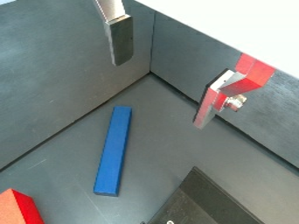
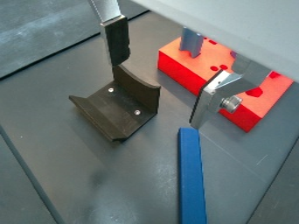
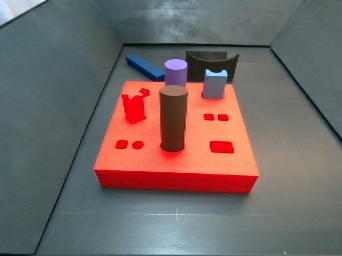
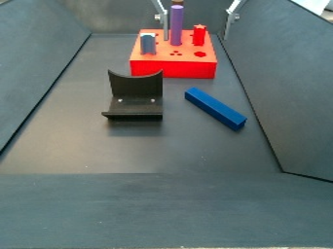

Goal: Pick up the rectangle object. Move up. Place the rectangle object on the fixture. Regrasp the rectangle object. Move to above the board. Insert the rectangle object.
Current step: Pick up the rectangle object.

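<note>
Below your gripper (image 2: 160,80), jaws spread, empty | rectangle object (image 2: 191,175) flat on floor | fixture (image 2: 117,107) beside it

Blue bar (image 2: 191,187) flat on the floor below the open end effector (image 2: 163,75), ungrasped; black fixture (image 2: 117,107) and red board (image 2: 254,101) also beneath it.

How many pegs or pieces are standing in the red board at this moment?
4. On the board: a tall brown cylinder near the middle, a purple cylinder behind it and a lavender peg at the far edge, and a red piece. The gripper hangs open above the floor.
</note>
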You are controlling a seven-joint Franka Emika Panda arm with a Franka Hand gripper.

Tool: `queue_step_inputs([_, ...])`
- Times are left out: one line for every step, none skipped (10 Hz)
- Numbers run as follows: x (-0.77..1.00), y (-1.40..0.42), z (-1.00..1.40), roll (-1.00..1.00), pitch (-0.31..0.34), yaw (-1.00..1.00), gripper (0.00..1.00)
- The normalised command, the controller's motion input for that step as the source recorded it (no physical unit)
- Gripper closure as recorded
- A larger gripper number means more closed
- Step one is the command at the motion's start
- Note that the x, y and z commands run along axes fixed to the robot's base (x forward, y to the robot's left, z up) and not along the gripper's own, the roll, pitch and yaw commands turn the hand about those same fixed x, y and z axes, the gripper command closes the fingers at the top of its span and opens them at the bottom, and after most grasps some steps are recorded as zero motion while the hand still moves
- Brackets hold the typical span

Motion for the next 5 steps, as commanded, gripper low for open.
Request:
queue_step_inputs([0.07, 0.0, -0.5, 0.0, -0.067, 0.19, 0.0])
queue_step_inputs([0.01, -0.04, -0.91, -0.04, -0.097, 0.81, 0.0])
queue_step_inputs([0.02, 0.0, -0.82, -0.04, -0.003, 0.94, 0.0])
queue_step_inputs([0.0, -0.01, -0.9, 0.0, 0.0, 0.93, 0.0])
queue_step_inputs([0.0, -0.06, -0.97, 0.01, -0.001, 0.92, 0.0])
